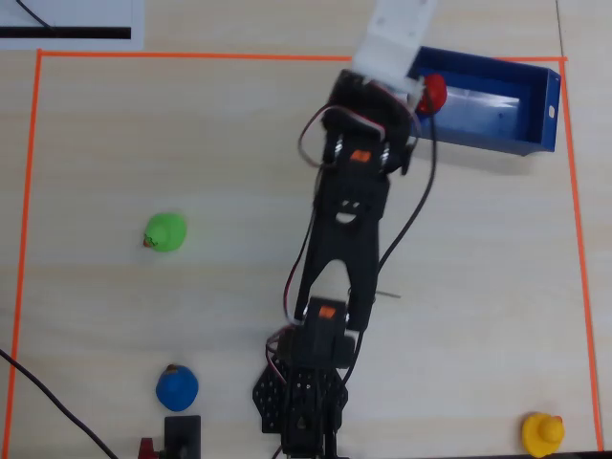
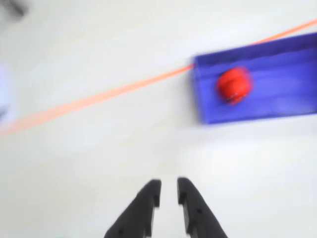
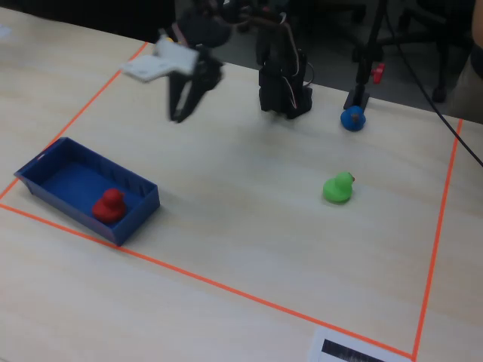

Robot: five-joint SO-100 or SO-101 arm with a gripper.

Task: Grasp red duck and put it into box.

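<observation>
Overhead view: you see the red duck (image 1: 433, 94) inside the box (image 1: 535, 120), at its left end, partly under the arm. The green duck (image 1: 165, 231), blue duck (image 1: 177, 387) and yellow duck (image 1: 542, 432) sit well apart on the table (image 1: 478, 287).

Wrist view: the gripper (image 2: 168, 191) is empty w/ jaws nearly together, only a narrow gap; it is above bare table, apart from the box (image 2: 297, 54).

Fixed view: the duck (image 3: 109, 204) sits near the box's right end; the gripper (image 3: 181, 113) hangs in the air, away from it.

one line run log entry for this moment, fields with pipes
red duck: inside box, near one end | hand: empty, fingers nearly closed, raised above bare table beside box | green duck, blue duck: untouched on table
</observation>
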